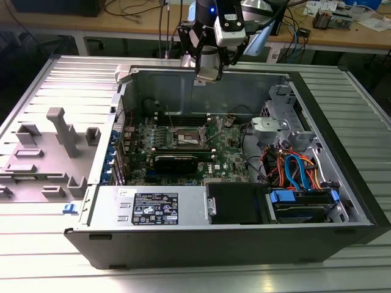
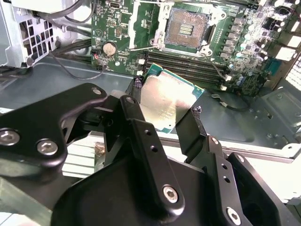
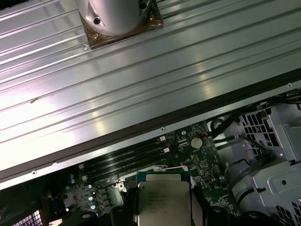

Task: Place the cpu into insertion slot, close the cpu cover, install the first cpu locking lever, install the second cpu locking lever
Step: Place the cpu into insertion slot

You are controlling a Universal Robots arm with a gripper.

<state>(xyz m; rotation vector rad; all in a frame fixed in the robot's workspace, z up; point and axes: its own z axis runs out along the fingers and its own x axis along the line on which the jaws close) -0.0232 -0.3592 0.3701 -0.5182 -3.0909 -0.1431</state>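
Exterior view: ribbed table (image 1: 36,256) (bench (image 1: 366,38) behind)

A ribbed metal table (image 1: 36,268) carries an open computer case (image 1: 244,241) and grey fixture (image 1: 64,131).

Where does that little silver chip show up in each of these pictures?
Exterior view: cpu at the gripper tip, over the case's rear wall.
Second wrist view: cpu clamped in the gripper.
First wrist view: cpu, gripper-held.
Shared: green circuit board.

cpu (image 2: 170,100) edge seemingly behind end effector (image 2: 167,97)
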